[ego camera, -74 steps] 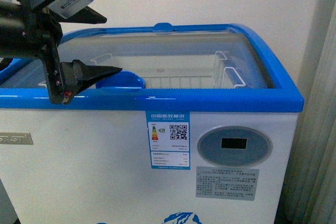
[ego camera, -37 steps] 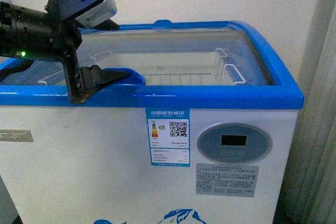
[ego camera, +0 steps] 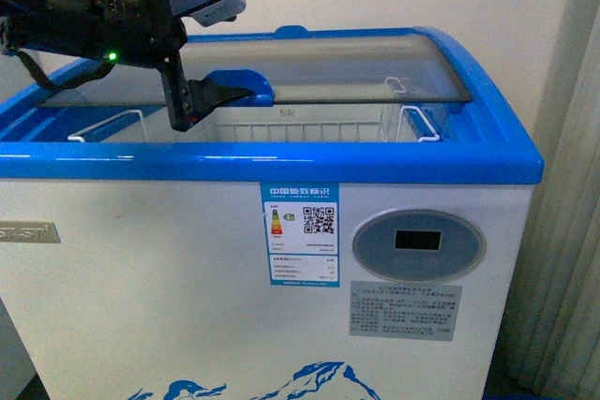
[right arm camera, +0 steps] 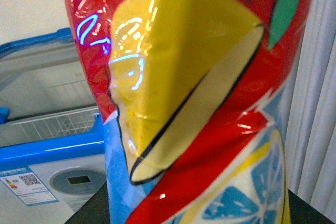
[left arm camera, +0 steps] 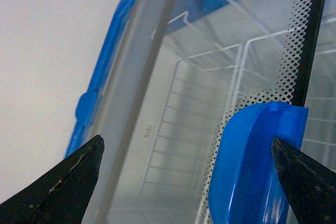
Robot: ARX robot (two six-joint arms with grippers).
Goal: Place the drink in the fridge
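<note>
Two black fingers (left arm camera: 68, 182) of the left hand (left arm camera: 186, 141) stand wide apart over the fridge (ego camera: 281, 164). The blue handle (left arm camera: 252, 166) of the curved glass lid (ego camera: 375, 67) sits between them, just beside one finger and well clear of the other. The lid is part-way open, and a white wire basket (ego camera: 319, 128) shows below it. The drink (right arm camera: 199, 103) fills the right wrist view, upright and very near that camera, outside the fridge, which lies behind it. Whether the right hand grips it I cannot tell, as its fingers are hidden.
</note>
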